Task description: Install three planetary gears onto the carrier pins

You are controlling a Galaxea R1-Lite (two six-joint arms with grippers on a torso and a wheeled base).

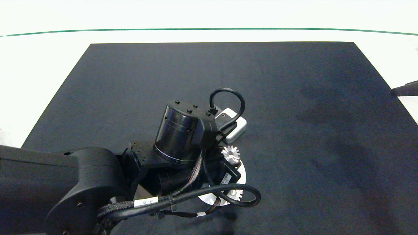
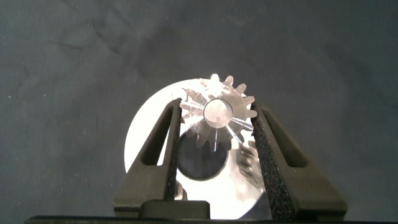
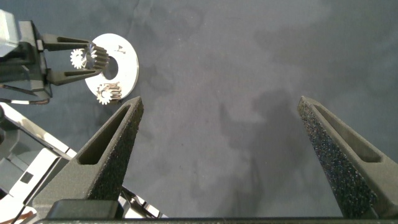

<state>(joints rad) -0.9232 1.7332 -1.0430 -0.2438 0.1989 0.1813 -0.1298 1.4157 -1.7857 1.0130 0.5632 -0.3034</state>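
Note:
In the left wrist view my left gripper [image 2: 216, 104] is shut on a silver planetary gear [image 2: 217, 113], held over the white carrier disc [image 2: 146, 130]. A second gear [image 2: 246, 163] sits lower on the disc between the fingers. The head view shows the left arm covering most of the disc [image 1: 243, 174], with one gear [image 1: 231, 154] at its far edge and another gear [image 1: 235, 195] at its near edge. The carrier pins are hidden under gears and arm. Far off to the right, my right gripper [image 3: 217, 102] hangs open over bare mat.
A black mat [image 1: 294, 114] covers the white table [image 1: 39, 65], and a green line [image 1: 209, 29] runs along the far side. The left arm's cables [image 1: 228, 195] loop over the disc. The tip of the right arm [image 1: 405, 88] shows at the right edge.

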